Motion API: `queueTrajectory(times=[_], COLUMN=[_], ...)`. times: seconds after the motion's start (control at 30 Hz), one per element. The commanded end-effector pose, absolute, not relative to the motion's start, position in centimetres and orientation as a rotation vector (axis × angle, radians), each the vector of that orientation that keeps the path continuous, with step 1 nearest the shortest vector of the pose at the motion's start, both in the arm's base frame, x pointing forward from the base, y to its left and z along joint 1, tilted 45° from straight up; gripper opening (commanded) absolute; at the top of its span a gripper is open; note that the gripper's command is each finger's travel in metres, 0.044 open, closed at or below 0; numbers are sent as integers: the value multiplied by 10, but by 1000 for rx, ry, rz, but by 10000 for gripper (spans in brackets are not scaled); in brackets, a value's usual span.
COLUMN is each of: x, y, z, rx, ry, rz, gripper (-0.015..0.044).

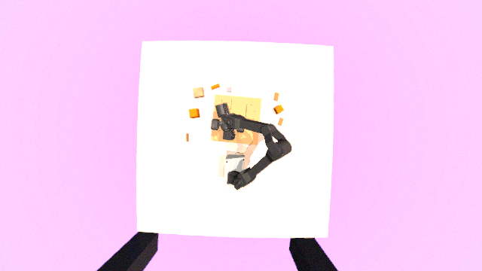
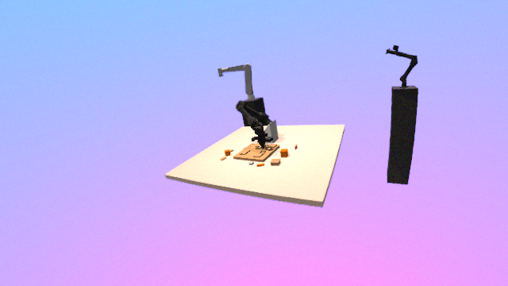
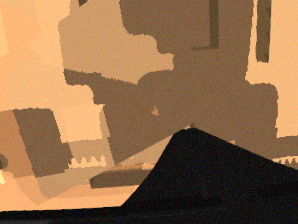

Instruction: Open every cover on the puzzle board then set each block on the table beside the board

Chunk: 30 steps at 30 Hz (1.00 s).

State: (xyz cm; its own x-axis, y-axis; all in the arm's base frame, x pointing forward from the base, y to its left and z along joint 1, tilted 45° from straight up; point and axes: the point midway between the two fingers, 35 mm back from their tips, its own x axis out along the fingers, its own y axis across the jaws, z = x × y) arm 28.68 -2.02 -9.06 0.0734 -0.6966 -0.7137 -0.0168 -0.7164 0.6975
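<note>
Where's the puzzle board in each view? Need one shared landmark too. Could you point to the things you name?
Top: puzzle board (image 1: 241, 106) (image 2: 250, 158) just above picture center, partly under the arm.
Exterior: center of the picture, slightly below the middle, on the near side of the gray panel (image 2: 272, 131).
Wrist: a close-up of tan surface, probably the board; its outline isn't shown.
Landmark, top and exterior only: pale tan block (image 1: 198, 92) (image 2: 275, 162) off one corner.

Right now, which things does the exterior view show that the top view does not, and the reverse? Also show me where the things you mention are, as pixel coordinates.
Only the exterior view shows the dark pillar (image 2: 402, 135) with a small black arm (image 2: 409, 65) on top, and the grey arm (image 2: 248, 81) behind the table.

Only the top view shows two thick dark bars at the lower edge, left (image 1: 132, 250) and right (image 1: 312, 252).

Both show the white table (image 1: 169, 196) (image 2: 302, 179), the puzzle board (image 1: 241, 103) (image 2: 248, 156), the working black arm (image 1: 279, 148) (image 2: 249, 115), and small orange and tan pieces around the board.
</note>
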Motion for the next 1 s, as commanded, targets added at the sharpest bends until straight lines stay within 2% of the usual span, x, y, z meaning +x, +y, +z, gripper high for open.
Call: queueTrajectory(times=[0.0, 0.97], x=[279, 252], y=[-21, -28], z=[-92, -88], rx=[1825, 1823], ry=[-707, -706], rz=[-1702, -1703], gripper=[0, 0])
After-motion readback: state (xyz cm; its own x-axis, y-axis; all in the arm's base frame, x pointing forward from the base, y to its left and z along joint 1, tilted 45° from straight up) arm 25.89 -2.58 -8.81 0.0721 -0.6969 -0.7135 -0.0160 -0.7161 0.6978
